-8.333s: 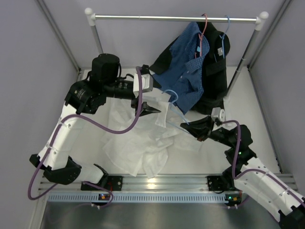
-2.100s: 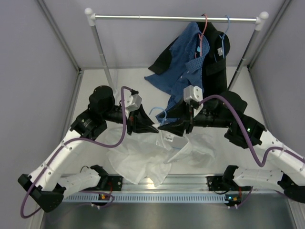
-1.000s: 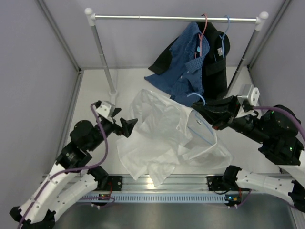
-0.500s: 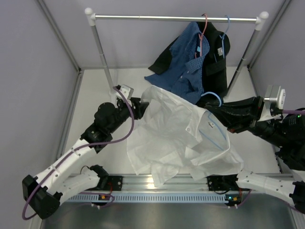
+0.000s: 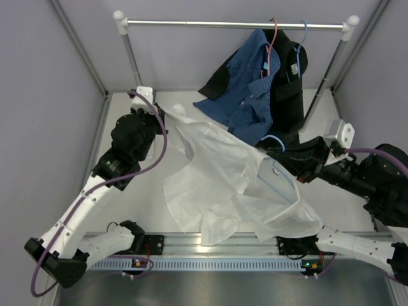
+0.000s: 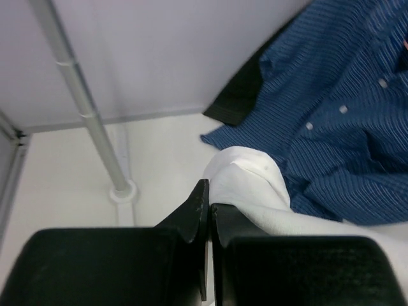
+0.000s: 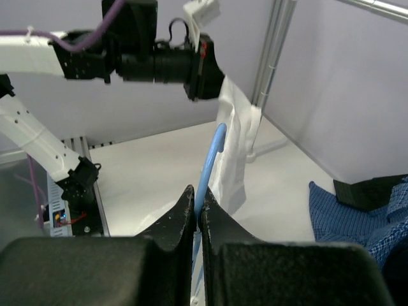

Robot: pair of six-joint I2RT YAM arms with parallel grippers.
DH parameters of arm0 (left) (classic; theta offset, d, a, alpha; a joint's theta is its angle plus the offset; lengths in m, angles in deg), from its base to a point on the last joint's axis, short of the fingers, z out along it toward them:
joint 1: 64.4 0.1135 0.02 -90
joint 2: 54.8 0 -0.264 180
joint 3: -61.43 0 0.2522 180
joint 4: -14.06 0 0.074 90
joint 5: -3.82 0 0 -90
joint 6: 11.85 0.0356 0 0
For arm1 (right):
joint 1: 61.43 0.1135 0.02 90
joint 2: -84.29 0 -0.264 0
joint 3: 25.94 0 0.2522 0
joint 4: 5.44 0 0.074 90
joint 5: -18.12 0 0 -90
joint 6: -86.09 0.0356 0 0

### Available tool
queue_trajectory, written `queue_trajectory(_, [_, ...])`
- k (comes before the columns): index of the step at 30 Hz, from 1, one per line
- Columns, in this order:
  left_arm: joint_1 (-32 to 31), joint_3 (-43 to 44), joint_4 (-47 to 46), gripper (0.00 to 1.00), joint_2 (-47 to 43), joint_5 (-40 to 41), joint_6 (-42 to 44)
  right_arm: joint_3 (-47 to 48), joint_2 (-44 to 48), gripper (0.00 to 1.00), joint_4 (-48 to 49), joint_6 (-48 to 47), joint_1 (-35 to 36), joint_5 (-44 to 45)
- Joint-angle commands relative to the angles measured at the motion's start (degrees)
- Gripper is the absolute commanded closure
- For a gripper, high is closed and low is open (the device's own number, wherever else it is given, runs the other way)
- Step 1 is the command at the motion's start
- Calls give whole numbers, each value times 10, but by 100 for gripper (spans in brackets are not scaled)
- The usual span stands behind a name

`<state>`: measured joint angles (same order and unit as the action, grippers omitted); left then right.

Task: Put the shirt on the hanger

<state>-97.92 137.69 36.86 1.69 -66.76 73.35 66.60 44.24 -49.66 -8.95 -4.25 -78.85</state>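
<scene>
Gripping shirt (image 5: 217, 167): left gripper (image 6: 208, 192) clamped on edge, 10 o'clock
hanger (image 7: 211, 158): right gripper (image 7: 197, 195) clamped on it, 3 o'clock

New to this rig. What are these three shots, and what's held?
Two robot arms are bolted at a table's near edge. The overhead picture looks down from behind them; the other two come from cameras on each wrist. The left gripper is shut on an edge of the white shirt, lifting it; the rest drapes onto the table. The right gripper pinches the light-blue hanger, which is partly inside the shirt. Behind, a blue shirt and black garment hang on a rail.
</scene>
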Motion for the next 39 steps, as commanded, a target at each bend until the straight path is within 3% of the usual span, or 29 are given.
queue_trajectory(1, [56,79,105,100,17,21,12,-9,16,100,-18,-11,-4,9])
queue_trajectory(6, [149,124,171,100,84,-100,-17,-11,23,100,-18,-13,-4,15])
queue_trajectory(11, [151,132,173,97,100,-267,-5,-1,6,100,-17,-19,-4,13])
queue_trajectory(12, [151,134,173,84,100,-304,-5,1,2,100,-13,-21,-4,12])
queue_trajectory(13, [151,141,174,64,99,-318,-3,5,-5,100,-10,-22,-4,11])
queue_trajectory(15, [151,150,179,41,93,-343,5,11,-19,100,-7,-23,-4,12])
queue_trajectory(16, [151,159,179,20,76,-351,8,20,-23,100,-7,-24,-3,12])
queue_trajectory(17, [151,165,179,10,65,-355,14,22,-28,100,-7,-26,-4,18])
queue_trajectory(19, [151,192,179,2,33,-376,25,27,-39,100,-4,-30,-3,24])
queue_trajectory(21, [151,219,179,2,15,-401,43,27,-44,100,1,-31,-4,26])
queue_trajectory(24, [151,271,179,2,14,-519,78,38,-62,100,0,-32,-4,-4])
queue_trajectory(25, [151,282,186,2,20,-618,86,45,-64,100,0,-38,-4,-18])
queue_trajectory(26, [151,303,198,2,42,-676,119,50,-68,100,-4,-41,-5,-43])
queue_trajectory(30, [126,328,202,2,104,-904,114,61,-77,100,-24,-69,-4,-107])
queue_trajectory(33, [82,323,201,2,123,-927,123,56,-76,100,-26,-81,-5,-142])
queue_trajectory(39, [16,292,201,2,135,-882,155,60,-89,100,-29,-97,-5,-167])
